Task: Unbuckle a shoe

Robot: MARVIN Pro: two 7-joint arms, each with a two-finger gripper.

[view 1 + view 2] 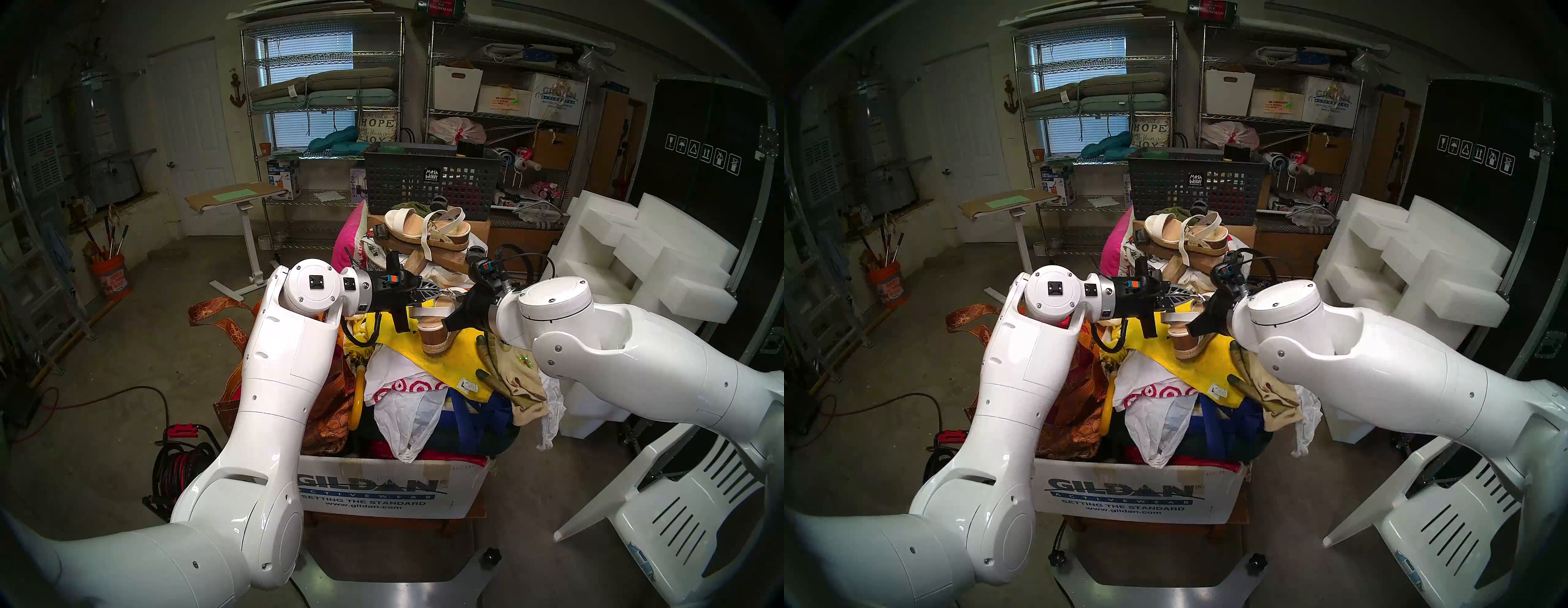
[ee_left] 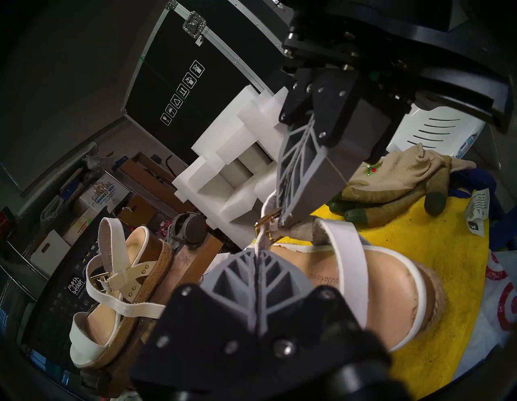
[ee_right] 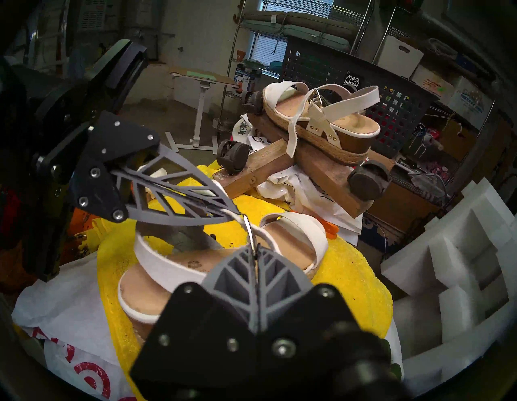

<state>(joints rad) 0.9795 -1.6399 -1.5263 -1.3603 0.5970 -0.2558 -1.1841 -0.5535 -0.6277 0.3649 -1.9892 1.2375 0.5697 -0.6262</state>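
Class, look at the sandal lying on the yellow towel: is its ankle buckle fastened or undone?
Fastened, apparently: on the sandal the white strap runs through the gold buckle, with left gripper and right gripper pinching the strap either side.

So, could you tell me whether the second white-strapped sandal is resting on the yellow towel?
No, the second white-strapped sandal sits on a wooden caster dolly, beyond the yellow towel.

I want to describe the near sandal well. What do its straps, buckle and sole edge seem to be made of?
On the near sandal: the straps look like smooth white leather or a synthetic, matte with cut edges. The buckle looks like polished gold-toned metal, since it glints. The sole edge seems wrapped in woven jute-like rope, coarse and tan.
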